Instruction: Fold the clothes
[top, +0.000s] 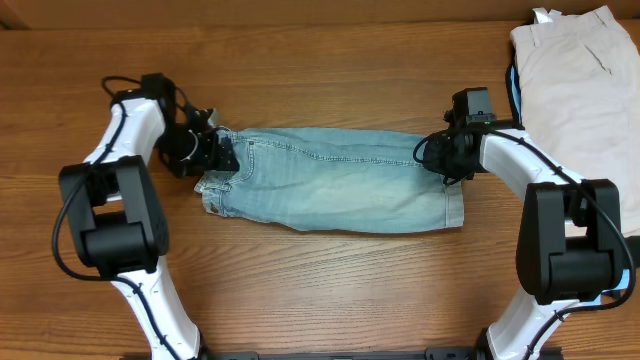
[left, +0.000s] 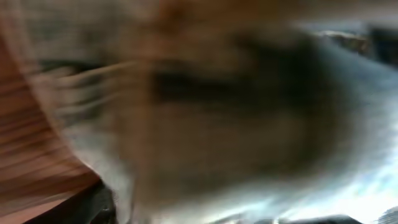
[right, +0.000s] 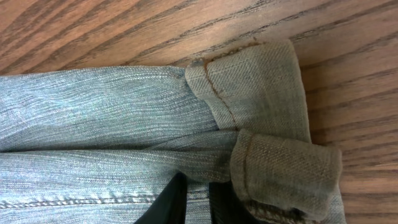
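Note:
The light-blue denim jeans (top: 340, 180) lie lengthwise across the middle of the table, doubled over, waistband to the left and hems to the right. My left gripper (top: 210, 152) is at the bunched waistband and is closing on it. The left wrist view is blurred and filled with pale denim (left: 280, 124). My right gripper (top: 440, 158) is at the hem end. In the right wrist view its dark fingers (right: 198, 202) are partly open over a strip of denim (right: 93, 118) beside the two turned-over hems (right: 261, 87).
Beige trousers (top: 580, 90) lie at the back right corner, with a sliver of a bright blue garment (top: 514, 85) under their left edge. The bare wooden table (top: 330, 290) runs along the front.

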